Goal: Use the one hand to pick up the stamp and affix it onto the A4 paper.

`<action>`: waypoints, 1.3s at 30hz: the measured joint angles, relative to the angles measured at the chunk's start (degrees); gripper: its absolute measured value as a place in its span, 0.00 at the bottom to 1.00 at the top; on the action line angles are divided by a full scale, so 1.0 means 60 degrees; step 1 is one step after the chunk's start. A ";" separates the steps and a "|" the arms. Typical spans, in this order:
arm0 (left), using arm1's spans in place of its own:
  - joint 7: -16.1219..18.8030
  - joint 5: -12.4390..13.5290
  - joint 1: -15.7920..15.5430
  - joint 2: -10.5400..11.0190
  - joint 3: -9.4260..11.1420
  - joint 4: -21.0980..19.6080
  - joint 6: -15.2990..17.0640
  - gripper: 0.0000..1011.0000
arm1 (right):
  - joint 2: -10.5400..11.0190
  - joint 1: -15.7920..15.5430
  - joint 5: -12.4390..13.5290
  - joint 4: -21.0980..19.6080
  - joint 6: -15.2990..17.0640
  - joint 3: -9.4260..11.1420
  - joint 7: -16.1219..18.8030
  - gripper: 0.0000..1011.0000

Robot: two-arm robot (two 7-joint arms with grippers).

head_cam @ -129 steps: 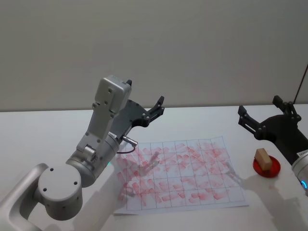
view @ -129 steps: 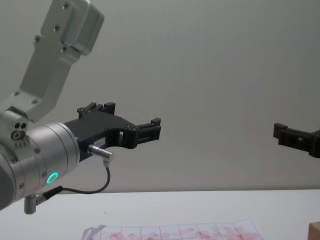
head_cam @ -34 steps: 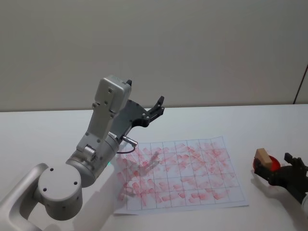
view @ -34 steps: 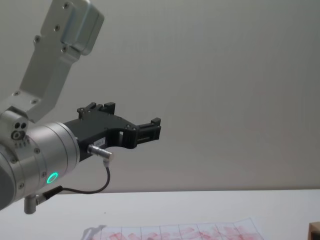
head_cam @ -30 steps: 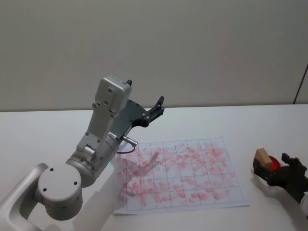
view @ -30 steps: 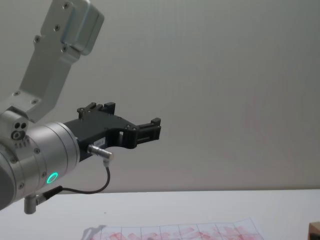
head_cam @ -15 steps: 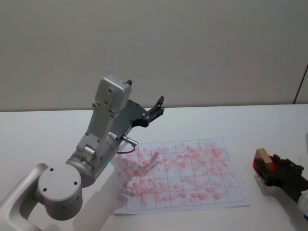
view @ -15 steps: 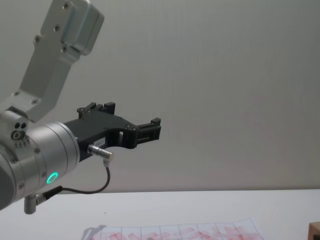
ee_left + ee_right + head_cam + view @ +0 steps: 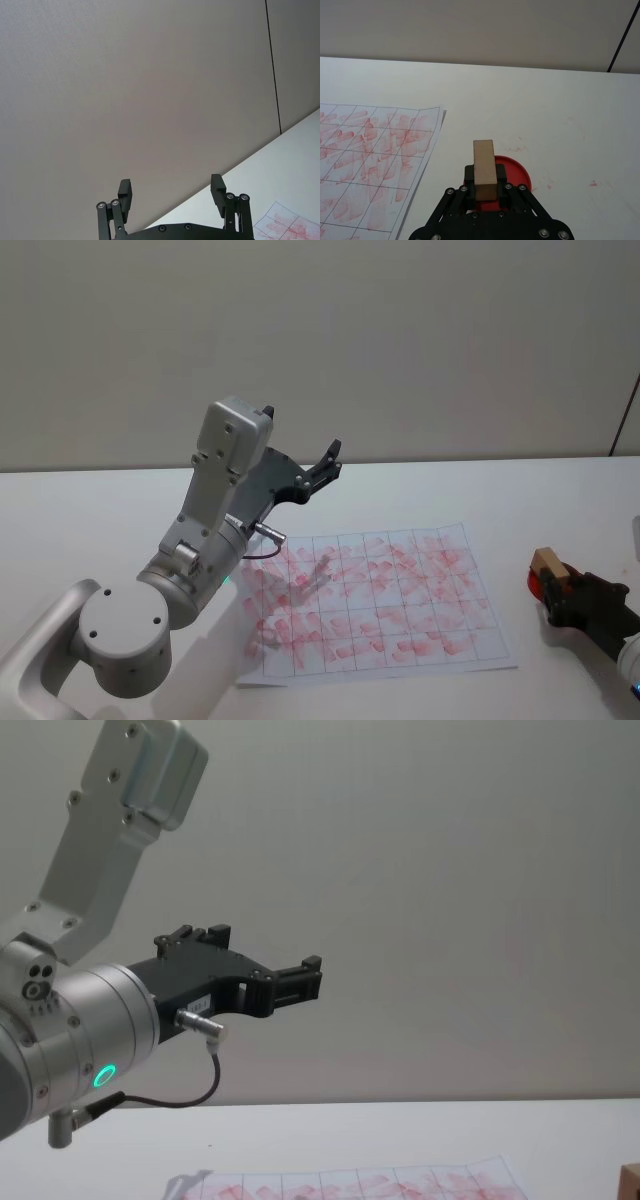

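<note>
Head downward, chest level; share paper (image 9: 375, 605).

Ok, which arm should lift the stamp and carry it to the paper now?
Right. The right tool has its fingers against both sides of the stamp on the red ink pad, beside the paper. The left tool hangs open in the air, well away.

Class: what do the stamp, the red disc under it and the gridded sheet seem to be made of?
Stamp: apparently bare wood, matte tan, squared edges, clamped by the right hand. Disc: smooth red, perhaps plastic. Sheet: thin white paper, printed grid, red smears. Left hand hangs open above the table.
</note>
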 joint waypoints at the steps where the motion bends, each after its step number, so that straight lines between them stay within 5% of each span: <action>1: 0.0000 0.0000 0.0000 -0.0001 0.0000 0.0000 0.0000 0.99 | -0.0002 0.0003 -0.0004 0.0001 0.0000 0.0000 0.0002 0.21; 15: 0.0000 0.0000 0.0000 0.0000 0.0000 0.0000 0.0000 0.99 | -0.0026 0.0336 -0.0237 -0.0086 -0.0358 0.0053 0.0315 0.21; 29: 0.0000 0.0000 0.0000 0.0000 0.0000 0.0000 0.0000 0.99 | -0.0349 0.1426 -0.0383 0.0222 -0.0659 -0.0049 0.1771 0.21; 39: 0.0000 0.0001 0.0000 0.0000 0.0000 0.0001 0.0000 0.99 | -0.0736 0.2260 -0.0358 0.1079 -0.0255 -0.0292 0.2928 0.21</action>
